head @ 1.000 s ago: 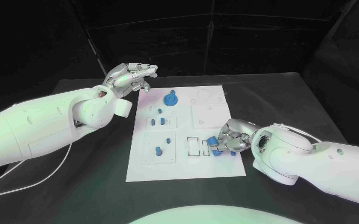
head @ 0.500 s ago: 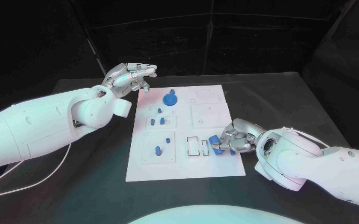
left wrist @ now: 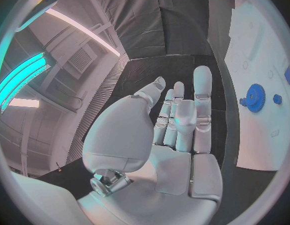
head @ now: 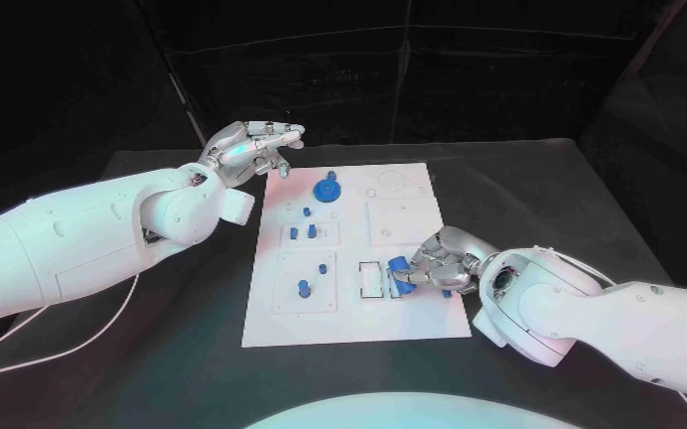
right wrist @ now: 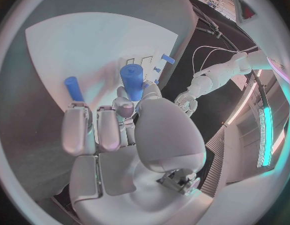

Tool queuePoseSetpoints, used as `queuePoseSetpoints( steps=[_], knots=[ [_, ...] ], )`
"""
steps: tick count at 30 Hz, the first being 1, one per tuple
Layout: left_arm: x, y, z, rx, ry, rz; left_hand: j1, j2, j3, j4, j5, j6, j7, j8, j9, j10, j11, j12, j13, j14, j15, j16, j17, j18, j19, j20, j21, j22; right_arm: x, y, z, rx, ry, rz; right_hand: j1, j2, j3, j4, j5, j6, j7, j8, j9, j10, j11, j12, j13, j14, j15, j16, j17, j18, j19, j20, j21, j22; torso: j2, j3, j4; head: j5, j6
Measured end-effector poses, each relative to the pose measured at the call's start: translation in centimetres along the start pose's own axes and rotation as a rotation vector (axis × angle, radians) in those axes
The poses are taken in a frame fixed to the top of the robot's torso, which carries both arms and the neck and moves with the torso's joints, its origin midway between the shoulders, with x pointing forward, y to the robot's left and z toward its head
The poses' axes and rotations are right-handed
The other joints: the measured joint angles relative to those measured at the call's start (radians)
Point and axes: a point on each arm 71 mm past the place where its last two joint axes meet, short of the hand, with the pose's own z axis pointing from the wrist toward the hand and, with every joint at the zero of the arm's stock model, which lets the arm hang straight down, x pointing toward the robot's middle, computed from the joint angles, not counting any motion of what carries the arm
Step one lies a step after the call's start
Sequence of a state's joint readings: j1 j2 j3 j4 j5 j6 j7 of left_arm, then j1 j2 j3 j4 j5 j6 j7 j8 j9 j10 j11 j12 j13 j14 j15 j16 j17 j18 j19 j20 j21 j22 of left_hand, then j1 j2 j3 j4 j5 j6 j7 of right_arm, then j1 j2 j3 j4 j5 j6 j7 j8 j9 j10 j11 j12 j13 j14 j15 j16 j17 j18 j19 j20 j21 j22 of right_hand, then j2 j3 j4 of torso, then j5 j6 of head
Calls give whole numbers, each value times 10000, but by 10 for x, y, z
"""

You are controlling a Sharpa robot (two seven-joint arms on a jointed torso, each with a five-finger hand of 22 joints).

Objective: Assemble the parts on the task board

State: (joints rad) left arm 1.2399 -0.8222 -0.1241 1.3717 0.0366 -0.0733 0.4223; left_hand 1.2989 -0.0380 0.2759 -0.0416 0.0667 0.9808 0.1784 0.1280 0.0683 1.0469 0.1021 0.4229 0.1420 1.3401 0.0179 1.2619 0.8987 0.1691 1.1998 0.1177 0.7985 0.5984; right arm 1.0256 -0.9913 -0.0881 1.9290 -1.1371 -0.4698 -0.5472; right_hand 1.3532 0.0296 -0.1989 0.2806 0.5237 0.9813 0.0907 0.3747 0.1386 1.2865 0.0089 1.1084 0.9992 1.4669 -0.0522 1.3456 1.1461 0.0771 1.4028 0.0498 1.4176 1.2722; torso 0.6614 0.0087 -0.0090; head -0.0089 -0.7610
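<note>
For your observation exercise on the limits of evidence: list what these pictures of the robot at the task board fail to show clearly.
- Head view: the right hand covers the task board beneath it, so the slot under the blue cylinder is hidden.
- Right wrist view: the fingers hide the cylinder's lower end.
- Head view: the small blue pegs are too small to tell whether seated.
- Left wrist view: the blue gear shows, but the picture's rim cuts off the board beyond it.

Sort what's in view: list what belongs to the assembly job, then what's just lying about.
Belongs to the job:
task board
blue cylinder held in the right hand
blue gear
small blue pegs standing in the board
left hand, holding nothing

Just lying about:
black table
white cable
</note>
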Motion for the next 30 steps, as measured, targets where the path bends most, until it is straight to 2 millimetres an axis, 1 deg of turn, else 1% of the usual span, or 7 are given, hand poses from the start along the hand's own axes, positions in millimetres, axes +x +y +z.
queuePoseSetpoints(
  steps=[4,11,21,25,26,28,30],
  knots=[
    [2,0,0,-14,45,-18,0,0,0,0,0,0,0,0,0,0,0,0,0,0,0,0,1,0,0,0,0,0,5,6,4,-37,156,160,28,-27,-5,5,0,13,-13,-1,1,0,0,-1,20,0,0,27,55,0,0,0,30,23,0,-1,19,-21,25],
    [2,0,0,-29,57,-22,0,0,0,0,0,0,0,0,0,0,0,-1,-1,1,0,0,1,-1,0,0,0,1,12,15,9,-175,305,246,45,-42,-33,-22,-1,17,-17,-4,45,-1,0,-2,35,0,0,41,84,0,37,-37,30,42,2,-1,12,-10,29],
    [3,1,1,-39,92,-34,0,0,0,0,0,0,0,0,0,0,0,-2,-2,1,0,0,-8,-1,0,0,0,2,16,22,16,-298,332,205,44,-41,-35,-20,-1,30,-30,-6,7,-1,1,-5,55,0,0,41,105,0,37,-37,30,51,9,1,8,-9,-14],
    [3,1,1,-42,97,-35,0,0,0,0,0,0,0,0,0,1,0,-2,-2,1,0,0,-8,-1,0,0,0,3,18,24,18,-332,341,185,43,-41,-88,33,-1,30,-30,-6,-5,35,37,-8,69,0,1,41,112,0,37,-37,30,50,9,1,9,10,-31],
    [3,1,1,-43,99,-36,0,0,0,0,0,0,1,0,0,0,0,-2,-2,1,1,0,-8,-1,0,0,0,2,18,24,18,-335,342,179,38,-45,-118,63,-41,31,-30,-7,-5,35,37,-8,69,0,1,41,112,1,45,-29,30,50,9,1,9,15,-32],
    [3,1,1,-45,102,-37,0,0,0,0,0,0,1,0,0,0,0,-2,-2,1,0,0,-7,-1,0,0,0,3,18,24,19,-333,342,167,-11,-92,-215,73,-319,33,-32,35,-5,35,37,-8,98,0,1,41,112,2,76,2,30,62,8,1,10,26,-37],
    [3,1,1,-47,102,-37,0,0,0,0,0,0,0,0,0,1,-1,-2,-3,1,1,0,-7,-1,0,0,0,3,18,24,20,-323,351,152,-279,-156,-412,63,-1026,81,-81,91,24,36,36,-34,112,0,1,41,112,1,76,2,30,58,5,0,12,37,-47]
  ],
)
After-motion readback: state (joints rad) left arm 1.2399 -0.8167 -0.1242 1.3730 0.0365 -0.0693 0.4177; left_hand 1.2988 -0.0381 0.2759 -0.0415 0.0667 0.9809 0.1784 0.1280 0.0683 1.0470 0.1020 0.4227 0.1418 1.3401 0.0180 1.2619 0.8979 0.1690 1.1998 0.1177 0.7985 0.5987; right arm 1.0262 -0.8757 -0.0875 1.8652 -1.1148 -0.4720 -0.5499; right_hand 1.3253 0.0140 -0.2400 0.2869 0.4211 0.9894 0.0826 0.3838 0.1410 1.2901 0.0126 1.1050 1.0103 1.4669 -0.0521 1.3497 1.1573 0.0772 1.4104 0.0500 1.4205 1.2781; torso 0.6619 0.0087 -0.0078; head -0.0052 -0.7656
